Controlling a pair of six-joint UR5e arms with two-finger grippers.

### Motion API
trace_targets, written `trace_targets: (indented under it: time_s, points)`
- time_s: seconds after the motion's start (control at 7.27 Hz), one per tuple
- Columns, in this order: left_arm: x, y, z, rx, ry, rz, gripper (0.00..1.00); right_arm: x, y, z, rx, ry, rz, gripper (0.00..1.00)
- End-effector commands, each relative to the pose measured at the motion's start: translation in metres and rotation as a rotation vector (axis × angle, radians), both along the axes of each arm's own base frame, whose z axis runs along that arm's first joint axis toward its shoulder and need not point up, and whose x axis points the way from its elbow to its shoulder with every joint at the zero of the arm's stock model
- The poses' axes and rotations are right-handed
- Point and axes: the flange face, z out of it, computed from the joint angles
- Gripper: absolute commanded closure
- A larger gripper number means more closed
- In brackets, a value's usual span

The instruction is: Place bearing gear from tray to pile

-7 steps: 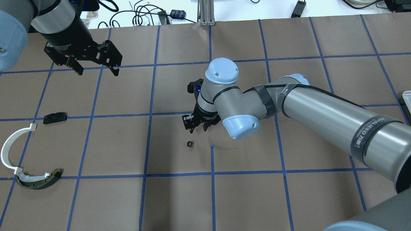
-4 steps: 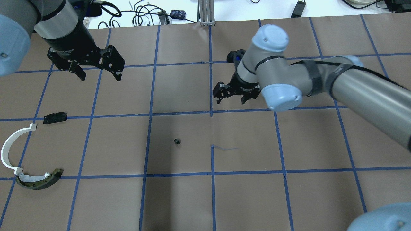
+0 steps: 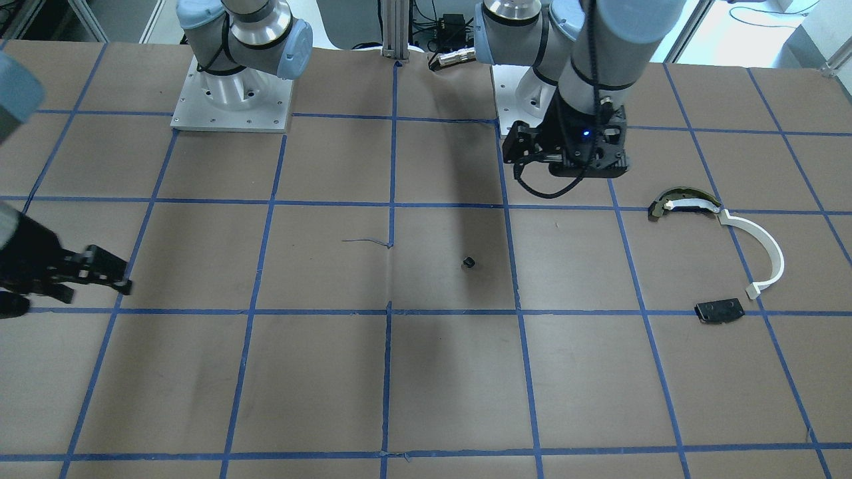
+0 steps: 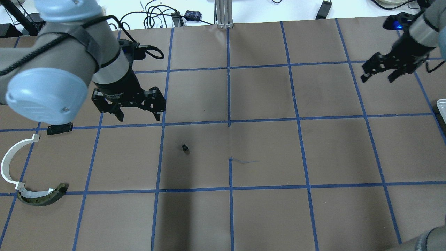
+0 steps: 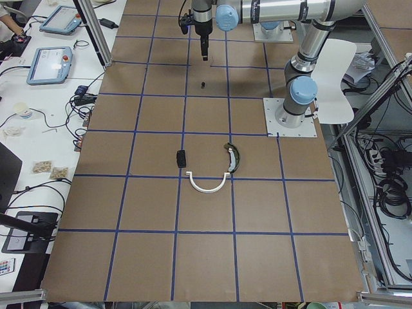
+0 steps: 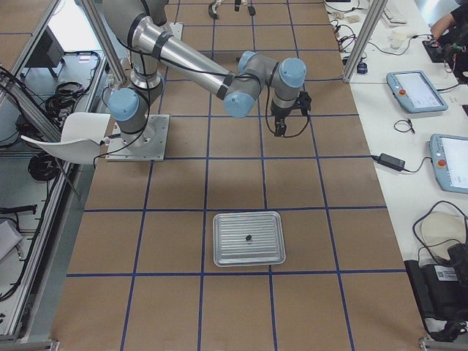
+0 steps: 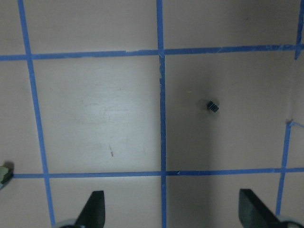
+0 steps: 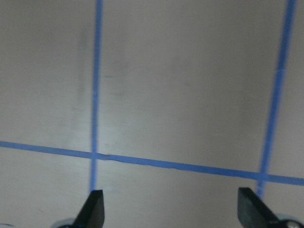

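Observation:
The bearing gear (image 4: 185, 148) is a tiny black part lying loose on the brown table, left of centre; it also shows in the front view (image 3: 469, 261) and the left wrist view (image 7: 213, 106). My left gripper (image 4: 138, 118) is open and empty, above the table just beyond and left of the gear. The pile lies at the left edge: a white arc strip (image 4: 8, 157), an olive-and-white curved piece (image 4: 41, 197) and a black plate (image 4: 60, 128). My right gripper (image 4: 378, 78) is open and empty at the far right. The metal tray (image 6: 234, 252) holds one small dark part (image 6: 249, 238).
The table is brown paper with a blue tape grid. A corner of the tray (image 4: 441, 104) shows at the right edge of the overhead view. Cables and an aluminium post (image 4: 223, 14) lie beyond the far edge.
My right arm has pulled away from the gear to the far right. The gear has shifted left on the table. My left gripper has moved right and nearer, toward the gear.

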Motion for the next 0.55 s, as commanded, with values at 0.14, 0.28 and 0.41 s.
trace_targets:
  time_s: [0.14, 0.28, 0.41]
  points:
    - [-0.016, -0.020, -0.073, 0.029, -0.035, 0.195, 0.00, -0.178, 0.038, -0.017, -0.024, 0.084, -0.063, 0.00]
    - [-0.014, -0.036, -0.091, 0.004, -0.028, 0.296, 0.00, -0.217, 0.046, -0.033, -0.006, 0.084, -0.105, 0.00]
    - [-0.015, -0.043, -0.119, 0.043, -0.044, 0.347, 0.00, -0.243, 0.044, -0.056, 0.018, 0.091, -0.119, 0.00]
